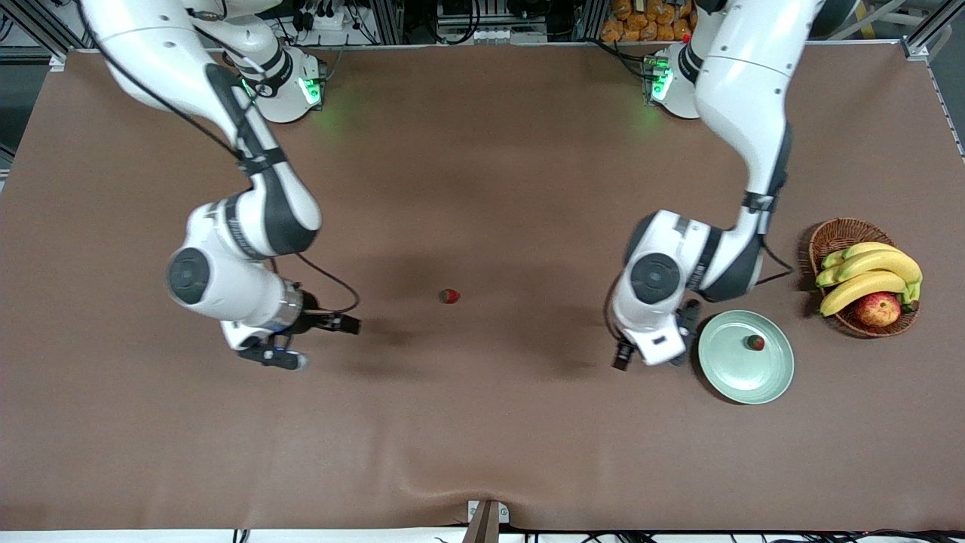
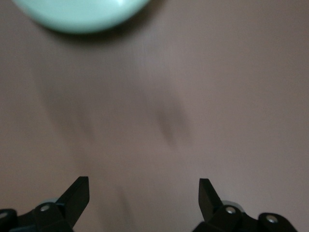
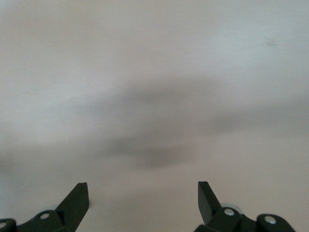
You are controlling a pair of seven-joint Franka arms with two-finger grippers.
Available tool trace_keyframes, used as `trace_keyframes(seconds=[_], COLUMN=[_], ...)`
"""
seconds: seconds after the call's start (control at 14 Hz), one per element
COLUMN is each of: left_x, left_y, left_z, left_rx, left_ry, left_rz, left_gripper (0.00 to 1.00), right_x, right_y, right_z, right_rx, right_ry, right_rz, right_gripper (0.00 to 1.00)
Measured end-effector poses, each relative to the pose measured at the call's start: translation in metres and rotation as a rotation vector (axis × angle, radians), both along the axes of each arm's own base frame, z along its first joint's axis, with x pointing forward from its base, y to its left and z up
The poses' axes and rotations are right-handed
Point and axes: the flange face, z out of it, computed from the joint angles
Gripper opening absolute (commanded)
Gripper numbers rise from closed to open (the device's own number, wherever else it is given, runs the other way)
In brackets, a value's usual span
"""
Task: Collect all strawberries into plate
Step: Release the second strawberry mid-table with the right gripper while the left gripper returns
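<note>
One strawberry (image 1: 449,296) lies on the brown table about midway between the two arms. Another strawberry (image 1: 755,342) rests in the pale green plate (image 1: 724,386), toward the left arm's end of the table. My left gripper (image 1: 654,348) hangs over the table right beside the plate, open with nothing between its fingers (image 2: 77,195). The plate's rim (image 2: 82,17) shows in the left wrist view. My right gripper (image 1: 280,348) is open over bare table toward the right arm's end, its fingers (image 3: 77,198) wide apart and holding nothing.
A brown wicker basket (image 1: 829,235) with bananas (image 1: 874,265) and a red-yellow apple (image 1: 877,308) stands beside the plate, farther from the front camera. A fold in the brown cloth runs near the table's front edge (image 1: 482,483).
</note>
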Motion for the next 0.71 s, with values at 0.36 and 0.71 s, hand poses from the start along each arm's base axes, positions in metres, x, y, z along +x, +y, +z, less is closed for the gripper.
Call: trace_keyframes(seconds=[0.36,0.71], left_x=[-0.059,-0.067], left_y=[-0.152,-0.195], left_z=[-0.018,-0.007], left_rx=[-0.144,-0.371], left_ry=[-0.042,-0.083], left_rz=[0.176,0.426], left_gripper=[1.0,1.0], right_x=[-0.008,-0.052], right_y=[-0.136,-0.165], right_z=[0.004,-0.038], right_rx=[-0.06,-0.131], right_ry=[0.082,0.198], right_rz=[-0.011,0.12], right_gripper=[1.0,1.0])
